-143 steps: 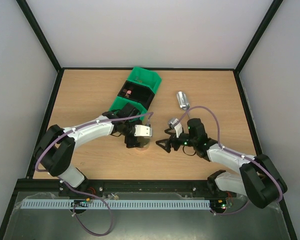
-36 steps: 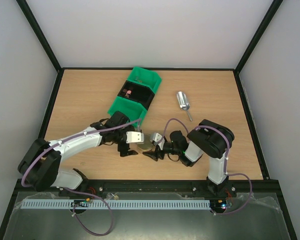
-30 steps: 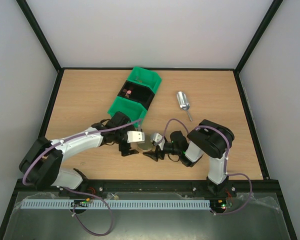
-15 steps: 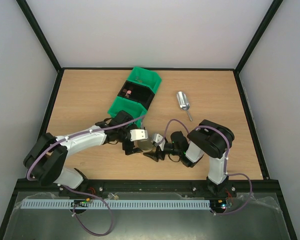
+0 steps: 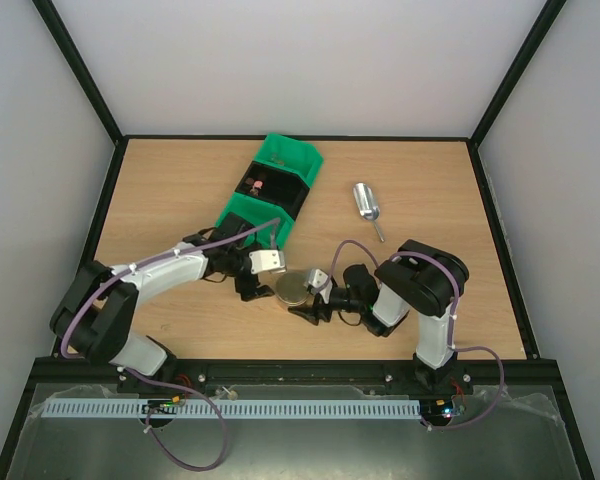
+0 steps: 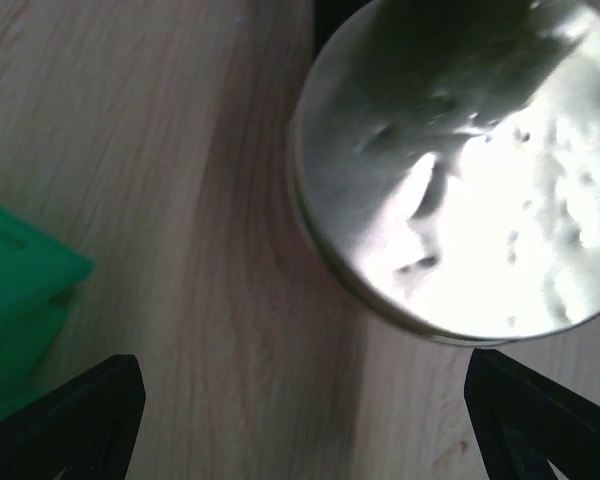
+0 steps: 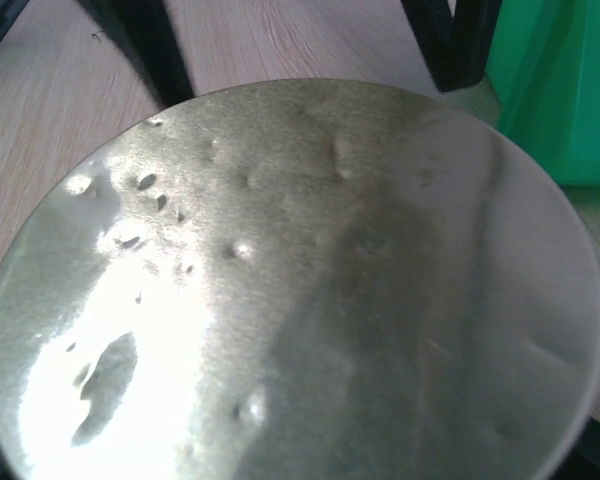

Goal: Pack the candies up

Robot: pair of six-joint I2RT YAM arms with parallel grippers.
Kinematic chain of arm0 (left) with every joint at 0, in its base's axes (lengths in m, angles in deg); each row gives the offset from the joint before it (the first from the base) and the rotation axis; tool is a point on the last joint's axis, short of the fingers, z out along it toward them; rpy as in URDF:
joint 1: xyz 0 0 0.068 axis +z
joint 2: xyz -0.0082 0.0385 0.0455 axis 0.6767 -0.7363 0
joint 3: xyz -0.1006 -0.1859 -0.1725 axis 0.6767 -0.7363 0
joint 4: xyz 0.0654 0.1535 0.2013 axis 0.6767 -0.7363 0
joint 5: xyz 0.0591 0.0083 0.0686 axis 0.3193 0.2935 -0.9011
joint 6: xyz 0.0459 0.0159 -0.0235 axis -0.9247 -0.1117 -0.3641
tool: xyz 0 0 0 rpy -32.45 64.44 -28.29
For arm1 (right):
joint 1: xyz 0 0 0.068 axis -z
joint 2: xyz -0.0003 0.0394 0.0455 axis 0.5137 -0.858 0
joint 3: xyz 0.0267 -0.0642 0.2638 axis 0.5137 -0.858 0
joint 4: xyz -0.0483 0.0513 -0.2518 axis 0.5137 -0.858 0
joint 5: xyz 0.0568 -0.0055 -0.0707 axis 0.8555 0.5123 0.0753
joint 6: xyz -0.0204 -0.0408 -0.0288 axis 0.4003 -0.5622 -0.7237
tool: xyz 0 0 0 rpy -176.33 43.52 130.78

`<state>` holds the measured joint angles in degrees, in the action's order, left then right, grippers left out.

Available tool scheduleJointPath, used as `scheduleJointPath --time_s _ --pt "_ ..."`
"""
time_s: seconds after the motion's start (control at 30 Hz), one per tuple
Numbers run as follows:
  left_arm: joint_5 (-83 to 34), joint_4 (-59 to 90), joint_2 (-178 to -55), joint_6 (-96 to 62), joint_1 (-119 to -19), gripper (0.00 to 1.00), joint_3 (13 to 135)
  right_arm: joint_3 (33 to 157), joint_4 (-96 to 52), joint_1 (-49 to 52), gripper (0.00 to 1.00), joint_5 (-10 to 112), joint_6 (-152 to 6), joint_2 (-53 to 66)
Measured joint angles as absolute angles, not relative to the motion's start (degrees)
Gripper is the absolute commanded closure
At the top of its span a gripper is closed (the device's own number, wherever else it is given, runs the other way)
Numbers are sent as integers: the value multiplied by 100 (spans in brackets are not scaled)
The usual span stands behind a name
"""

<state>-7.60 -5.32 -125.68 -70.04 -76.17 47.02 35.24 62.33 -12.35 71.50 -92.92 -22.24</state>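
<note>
A small round jar with a dull metal lid (image 5: 292,288) stands on the table between the two arms. My right gripper (image 5: 306,303) is closed round it; in the right wrist view the lid (image 7: 280,270) fills the picture from one finger to the other. My left gripper (image 5: 252,284) stands open just left of the jar, and its wrist view shows the lid (image 6: 460,170) ahead with bare wood between the fingertips (image 6: 90,410). The candies (image 5: 257,185) show as tiny pinkish bits in the black bin. Whatever the jar holds is hidden by the lid.
The black bin (image 5: 278,190) sits between two green bins (image 5: 292,158) (image 5: 242,212) behind the left gripper. A metal scoop (image 5: 366,203) lies at the back right. In the right wrist view the left gripper's dark fingers (image 7: 150,50) stand beyond the lid.
My left gripper has drawn back from the jar to the left and narrowed slightly. The right gripper has stayed on the jar.
</note>
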Motion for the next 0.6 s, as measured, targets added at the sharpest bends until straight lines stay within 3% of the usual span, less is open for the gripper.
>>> scheduleJointPath --time_s 0.3,0.6 --pt "-740 -477 -11576 -7302 -7840 26 4400 3515 6277 -1262 33 7034 -9051 -2224" --pt "-819 286 -11598 -7092 -8681 51 4273 3517 6320 -1262 38 6792 -8852 -2224"
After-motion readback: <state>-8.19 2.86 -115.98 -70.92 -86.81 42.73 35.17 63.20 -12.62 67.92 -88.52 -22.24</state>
